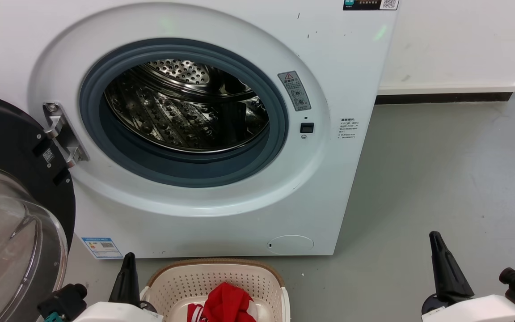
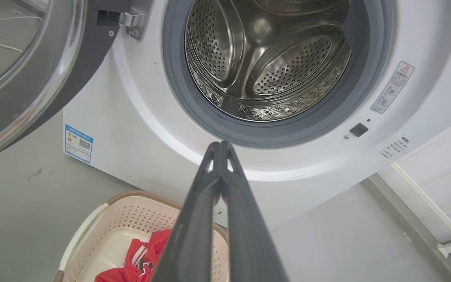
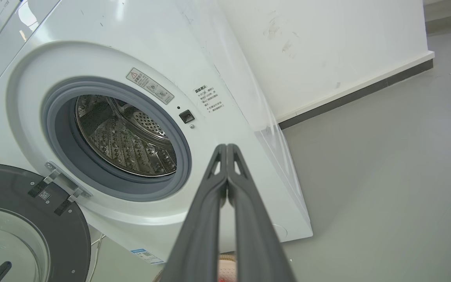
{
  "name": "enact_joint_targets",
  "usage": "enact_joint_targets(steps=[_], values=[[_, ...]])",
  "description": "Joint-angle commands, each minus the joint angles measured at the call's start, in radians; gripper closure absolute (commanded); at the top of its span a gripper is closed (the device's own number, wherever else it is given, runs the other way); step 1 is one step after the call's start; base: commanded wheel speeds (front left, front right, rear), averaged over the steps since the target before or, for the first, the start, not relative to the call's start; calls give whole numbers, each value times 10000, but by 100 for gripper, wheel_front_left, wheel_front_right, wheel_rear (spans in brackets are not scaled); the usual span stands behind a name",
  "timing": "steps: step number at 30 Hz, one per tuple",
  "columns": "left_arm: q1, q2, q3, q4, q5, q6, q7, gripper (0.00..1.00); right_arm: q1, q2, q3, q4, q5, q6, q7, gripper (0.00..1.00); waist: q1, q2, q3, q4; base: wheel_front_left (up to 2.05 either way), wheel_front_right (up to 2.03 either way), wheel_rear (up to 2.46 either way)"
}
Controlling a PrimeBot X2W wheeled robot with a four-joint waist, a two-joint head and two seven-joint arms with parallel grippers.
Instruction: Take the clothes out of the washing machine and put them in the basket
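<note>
Head view: the clothes (image 1: 228, 302) lie in the basket (image 1: 181, 284) before the washing machine (image 1: 329, 188). The left gripper (image 2: 220, 147) and the right gripper (image 3: 226, 148) are clenched, empty.

Before you stands the washing machine (image 1: 329, 67), with its door (image 1: 7, 143) hanging open to your left. The basket (image 1: 204, 279) sits on the floor (image 1: 441, 170) just in front of the machine, with the clothes (image 1: 228, 304) inside it. Your left pincer (image 1: 128, 264) lies just left of the basket, and your right pincer (image 1: 436, 243) well to its right.
</note>
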Motion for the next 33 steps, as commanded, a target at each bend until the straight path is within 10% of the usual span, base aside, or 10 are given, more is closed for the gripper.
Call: enact_joint_targets(steps=[1,33], values=[[-321,2,90,-77,-455,-79,93,100,-322,-91,-51,-33,505,-2,96,100,-1,0,6,4,0,0,0],[-1045,-1,481,373,-4734,-558,1129,100,-1125,-170,-390,747,5060,-3,1055,100,-1,0,109,67,0,0,0]])
